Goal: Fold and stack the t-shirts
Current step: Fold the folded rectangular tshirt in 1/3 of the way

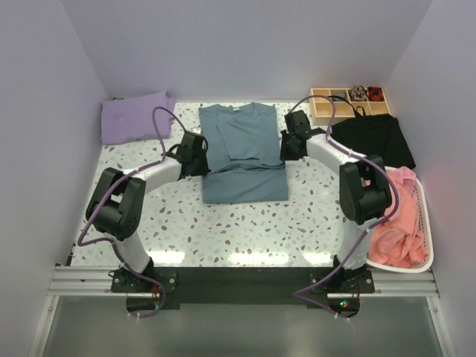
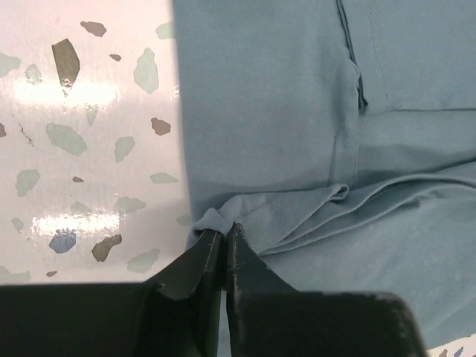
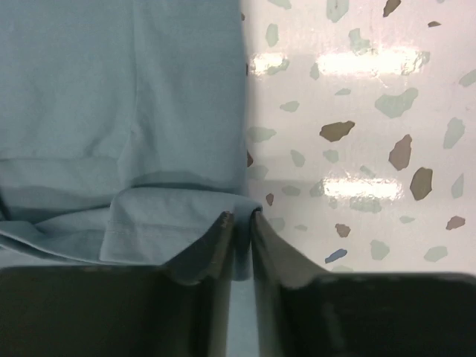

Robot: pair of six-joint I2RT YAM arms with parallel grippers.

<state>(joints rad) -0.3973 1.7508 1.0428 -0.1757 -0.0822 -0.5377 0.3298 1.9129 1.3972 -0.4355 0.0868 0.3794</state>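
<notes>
A slate-blue t-shirt (image 1: pixel 244 149) lies flat mid-table, its lower part folded up over itself into a rectangle. My left gripper (image 1: pixel 204 155) is at its left edge. In the left wrist view that gripper (image 2: pixel 223 229) is shut on a pinch of the blue cloth (image 2: pixel 297 111) at the folded hem. My right gripper (image 1: pixel 285 145) is at the shirt's right edge. In the right wrist view it (image 3: pixel 243 216) holds a fold of the blue cloth (image 3: pixel 111 97) between jaws standing a narrow gap apart. A lavender t-shirt (image 1: pixel 136 117) lies folded at the back left.
A white basket (image 1: pixel 425 223) at the right edge holds salmon-pink t-shirts (image 1: pixel 398 223). A black cloth (image 1: pixel 372 137) lies at the back right, beside a wooden compartment tray (image 1: pixel 348 100). Walls close in the table on three sides.
</notes>
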